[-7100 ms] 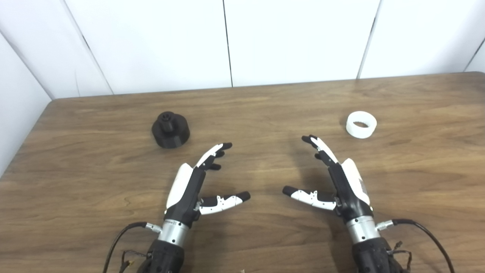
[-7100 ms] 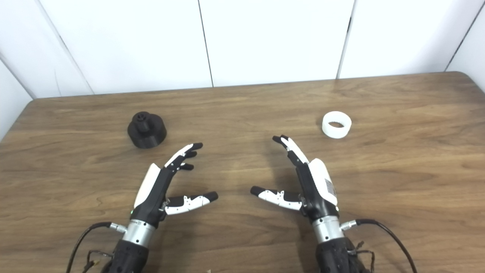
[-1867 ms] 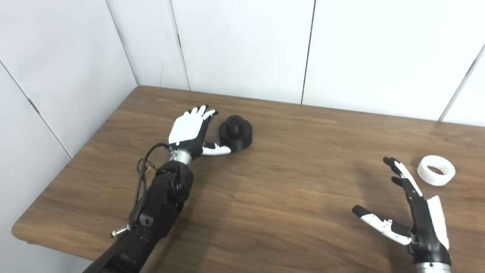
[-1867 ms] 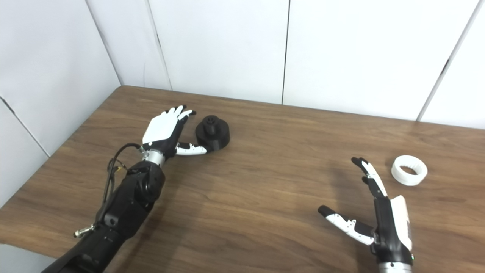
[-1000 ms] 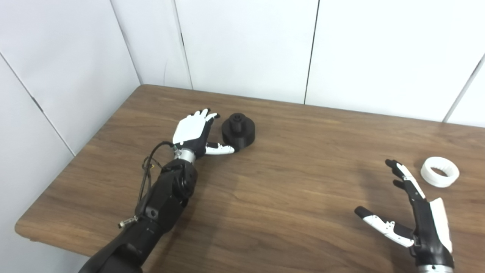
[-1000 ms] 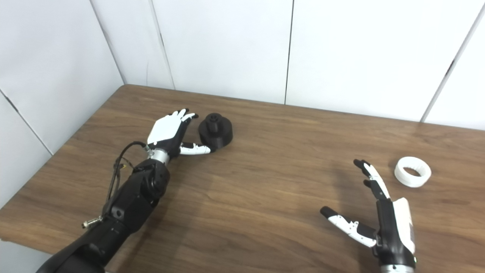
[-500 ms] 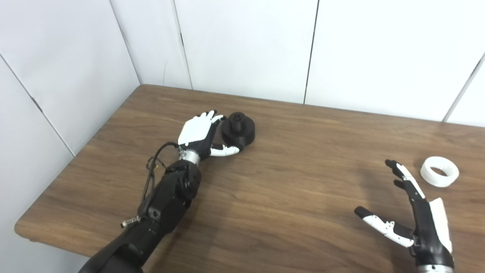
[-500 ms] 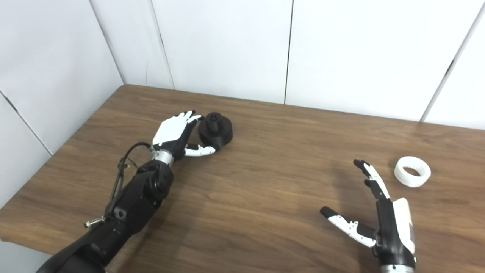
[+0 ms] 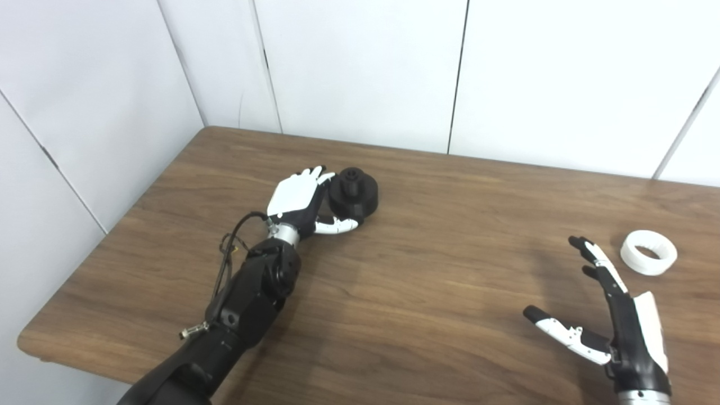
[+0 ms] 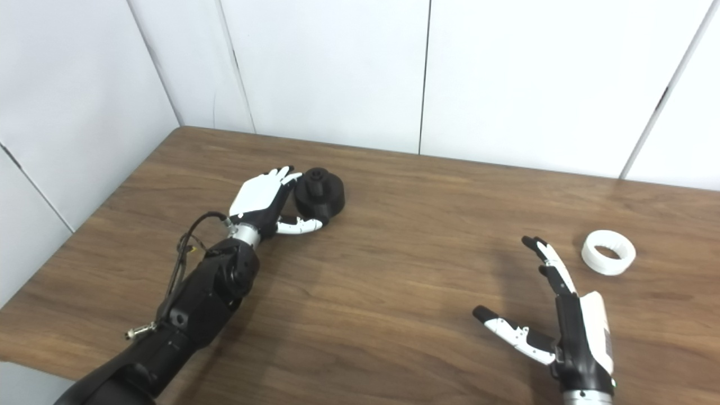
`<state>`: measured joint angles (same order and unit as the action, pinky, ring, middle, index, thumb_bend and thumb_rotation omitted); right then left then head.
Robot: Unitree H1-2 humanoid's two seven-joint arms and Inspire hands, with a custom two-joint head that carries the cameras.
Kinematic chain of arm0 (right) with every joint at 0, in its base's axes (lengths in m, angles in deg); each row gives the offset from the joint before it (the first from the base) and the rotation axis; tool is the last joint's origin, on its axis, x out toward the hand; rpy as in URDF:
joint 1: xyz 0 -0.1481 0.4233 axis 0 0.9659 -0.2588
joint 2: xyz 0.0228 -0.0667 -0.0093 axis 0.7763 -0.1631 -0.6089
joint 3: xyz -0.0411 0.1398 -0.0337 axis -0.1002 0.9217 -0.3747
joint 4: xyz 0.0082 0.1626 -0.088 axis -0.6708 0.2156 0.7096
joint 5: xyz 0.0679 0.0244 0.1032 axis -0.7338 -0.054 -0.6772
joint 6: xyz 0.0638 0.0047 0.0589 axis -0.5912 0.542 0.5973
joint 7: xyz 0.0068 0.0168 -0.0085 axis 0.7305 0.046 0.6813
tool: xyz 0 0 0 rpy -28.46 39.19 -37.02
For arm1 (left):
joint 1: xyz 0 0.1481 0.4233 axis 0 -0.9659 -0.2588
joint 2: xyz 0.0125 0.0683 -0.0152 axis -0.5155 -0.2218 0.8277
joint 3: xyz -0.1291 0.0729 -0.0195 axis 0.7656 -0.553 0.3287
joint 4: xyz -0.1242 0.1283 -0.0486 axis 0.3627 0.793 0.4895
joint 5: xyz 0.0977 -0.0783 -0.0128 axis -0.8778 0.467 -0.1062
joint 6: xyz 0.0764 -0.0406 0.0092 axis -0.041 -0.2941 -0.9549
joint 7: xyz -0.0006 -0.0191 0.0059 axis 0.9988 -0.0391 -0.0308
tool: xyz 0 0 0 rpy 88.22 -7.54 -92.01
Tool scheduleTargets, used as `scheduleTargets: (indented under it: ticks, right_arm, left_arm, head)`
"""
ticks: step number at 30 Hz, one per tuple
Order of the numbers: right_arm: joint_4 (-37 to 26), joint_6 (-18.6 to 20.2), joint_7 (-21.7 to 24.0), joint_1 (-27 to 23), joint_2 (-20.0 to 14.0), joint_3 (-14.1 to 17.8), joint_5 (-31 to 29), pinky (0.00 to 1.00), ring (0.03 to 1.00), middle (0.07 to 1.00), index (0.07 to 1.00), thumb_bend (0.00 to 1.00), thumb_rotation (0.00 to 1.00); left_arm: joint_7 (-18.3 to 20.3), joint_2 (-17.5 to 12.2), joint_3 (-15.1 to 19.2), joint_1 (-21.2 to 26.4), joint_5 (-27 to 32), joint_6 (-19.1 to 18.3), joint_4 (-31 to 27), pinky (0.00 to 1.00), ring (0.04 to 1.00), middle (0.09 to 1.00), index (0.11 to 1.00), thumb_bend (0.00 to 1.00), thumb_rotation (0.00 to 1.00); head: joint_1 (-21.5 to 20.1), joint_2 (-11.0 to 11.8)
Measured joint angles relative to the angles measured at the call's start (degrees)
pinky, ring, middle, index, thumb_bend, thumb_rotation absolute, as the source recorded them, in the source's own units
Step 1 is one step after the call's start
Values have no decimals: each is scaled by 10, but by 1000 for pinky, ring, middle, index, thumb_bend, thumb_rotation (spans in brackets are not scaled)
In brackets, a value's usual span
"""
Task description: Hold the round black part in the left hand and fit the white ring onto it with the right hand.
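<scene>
The round black part [image 9: 354, 194], a stepped disc with a small hub on top, sits on the wooden table [image 9: 439, 281] just left of the middle. My left hand [image 9: 298, 199] is right against its left side, fingers spread behind it and thumb [image 9: 337, 226] reaching under its near edge; the hand is open and the part rests on the table. The white ring [image 9: 648, 260] lies flat at the right. My right hand [image 9: 613, 320] hovers open at the lower right, short of the ring, holding nothing.
White wall panels [image 9: 360, 67] close off the back and left of the table. The table's left edge and near-left corner [image 9: 34, 337] lie close to my left arm [image 9: 247, 298].
Since 7.1 s ago the view has turned left and my left hand has reached out to the black part. In the last second it slid right against the part. The right hand barely moved.
</scene>
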<state>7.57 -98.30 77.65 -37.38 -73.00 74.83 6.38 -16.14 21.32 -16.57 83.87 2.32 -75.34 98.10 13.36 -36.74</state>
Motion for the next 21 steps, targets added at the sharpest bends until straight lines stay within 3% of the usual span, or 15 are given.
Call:
scheduleTargets:
  ticks: [8, 14, 21]
  right_arm:
    - [-7, 0, 6, 7, -3, 9, -7, 846, 911, 923, 876, 820, 433]
    - [-8, 1, 7, 8, -4, 9, -8, 850, 911, 923, 874, 823, 429]
    - [-10, 5, 8, 9, -5, 10, -9, 851, 911, 925, 877, 818, 426]
  left_arm:
    - [-70, 19, 20, 4, 15, 25, 24, 1000, 1000, 995, 653, 807, 336]
    - [-106, 27, 27, 4, 23, 48, 34, 1000, 1000, 985, 613, 787, 285]
    - [-112, 28, 28, 4, 25, 55, 35, 1000, 1000, 979, 609, 783, 295]
  head:
    - [3, -4]
    - [3, -6]
    - [3, -8]
